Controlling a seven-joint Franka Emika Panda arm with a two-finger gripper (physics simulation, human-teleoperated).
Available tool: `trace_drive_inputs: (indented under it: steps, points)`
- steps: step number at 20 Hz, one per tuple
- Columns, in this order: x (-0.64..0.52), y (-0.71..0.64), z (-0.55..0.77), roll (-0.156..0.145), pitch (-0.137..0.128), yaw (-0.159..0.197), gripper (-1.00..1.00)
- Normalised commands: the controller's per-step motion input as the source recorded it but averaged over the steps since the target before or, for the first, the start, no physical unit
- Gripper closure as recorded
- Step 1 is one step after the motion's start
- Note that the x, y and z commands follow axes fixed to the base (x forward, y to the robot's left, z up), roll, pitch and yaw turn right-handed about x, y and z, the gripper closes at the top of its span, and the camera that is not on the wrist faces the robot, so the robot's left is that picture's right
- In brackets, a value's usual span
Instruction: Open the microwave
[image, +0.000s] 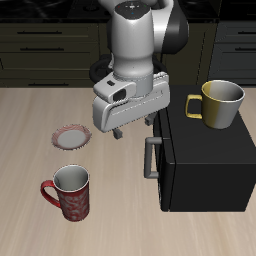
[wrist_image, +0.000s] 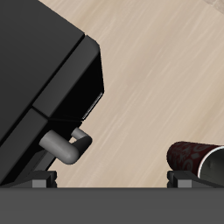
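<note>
The microwave (image: 205, 160) is a large matte black box on the table, its door facing sideways across the table. Its grey bar handle (image: 150, 158) sticks out from the door. The door looks shut. My gripper (image: 134, 127) hangs just above and behind the handle, beside the microwave's top edge. It is open and holds nothing. In the wrist view the microwave (wrist_image: 44, 79) fills one side and the handle's end (wrist_image: 70, 145) lies close to one fingertip (wrist_image: 44, 180), not between the fingers. The gripper (wrist_image: 112, 180) is spread wide.
A yellow mug (image: 220, 103) stands on top of the microwave. A red patterned mug (image: 68, 192) stands near the table's front edge and also shows in the wrist view (wrist_image: 194, 156). A small plate (image: 72, 135) lies beside the gripper. Dark cabinets (image: 50, 45) stand behind the table.
</note>
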Motion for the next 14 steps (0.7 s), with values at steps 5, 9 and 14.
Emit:
trace_drive_inputs:
  steps: [5, 9, 14]
  points:
    - [-0.19, 0.16, -0.08, -0.018, -0.045, 0.119, -1.00]
    - [-0.14, 0.07, -0.14, -0.012, -0.004, 0.099, -1.00]
    - [0.02, 0.08, -0.09, -0.024, -0.013, 0.112, -1.00]
